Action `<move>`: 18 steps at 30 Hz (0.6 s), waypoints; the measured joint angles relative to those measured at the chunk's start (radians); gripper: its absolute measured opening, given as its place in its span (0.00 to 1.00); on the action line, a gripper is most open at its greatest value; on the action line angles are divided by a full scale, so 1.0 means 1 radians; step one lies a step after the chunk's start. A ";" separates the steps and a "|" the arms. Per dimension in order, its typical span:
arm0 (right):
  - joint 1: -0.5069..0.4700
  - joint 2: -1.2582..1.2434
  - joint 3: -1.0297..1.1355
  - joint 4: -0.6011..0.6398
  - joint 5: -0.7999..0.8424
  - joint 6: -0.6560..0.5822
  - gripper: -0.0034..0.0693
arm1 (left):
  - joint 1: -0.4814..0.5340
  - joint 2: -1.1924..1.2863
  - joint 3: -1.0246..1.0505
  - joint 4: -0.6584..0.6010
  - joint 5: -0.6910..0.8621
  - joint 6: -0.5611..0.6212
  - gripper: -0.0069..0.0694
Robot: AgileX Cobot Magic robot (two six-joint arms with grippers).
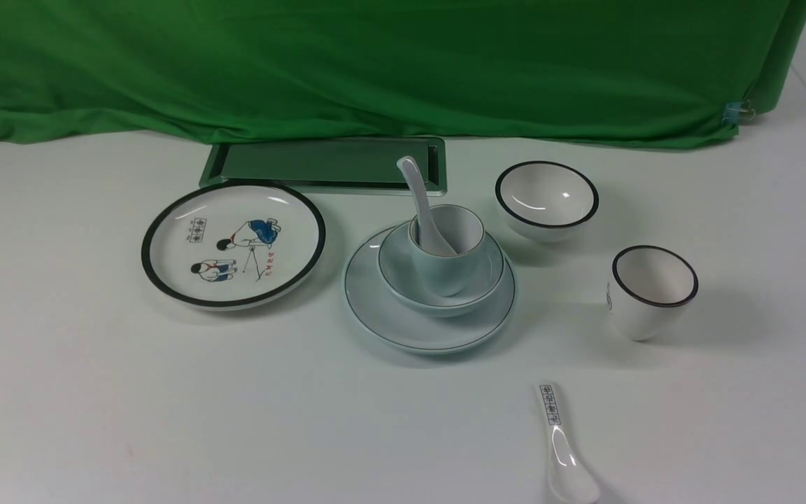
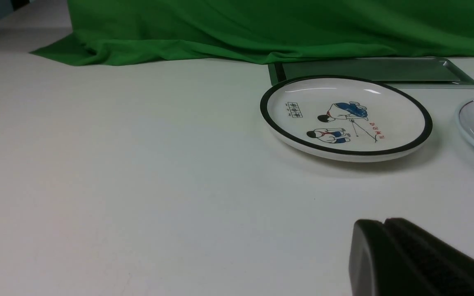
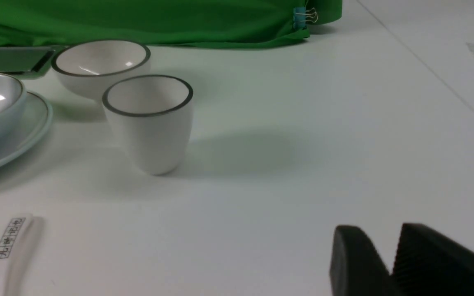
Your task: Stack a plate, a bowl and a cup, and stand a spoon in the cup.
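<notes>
And there stands the spoon, plain and white, its bowl end down in the small pale cup, its handle leaning up past the rim! The cup sits inside the wide pale bowl, and under the bowl lies the pale plate. Left of this plate rests the cartoon plate; behind it, the green tray, near the long green cloth. Right of the pale plate and farther back, the black-rimmed bowl; out to its right, the black-rimmed cup, upright. Nearer than the pale plate, to the right, lies the printed spoon. The left gripper has its fingertips together, empty; the right gripper holds nothing, a narrow gap between its tips, well apart from the pale plate.
</notes>
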 joint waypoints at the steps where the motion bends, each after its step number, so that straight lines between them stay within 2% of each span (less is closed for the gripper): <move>1: 0.000 0.000 0.000 0.000 0.000 0.000 0.33 | 0.000 0.000 0.000 0.000 0.000 0.000 0.05; 18: 0.000 0.000 0.000 0.000 0.000 0.000 0.37 | 0.000 0.000 0.000 0.000 0.000 0.000 0.05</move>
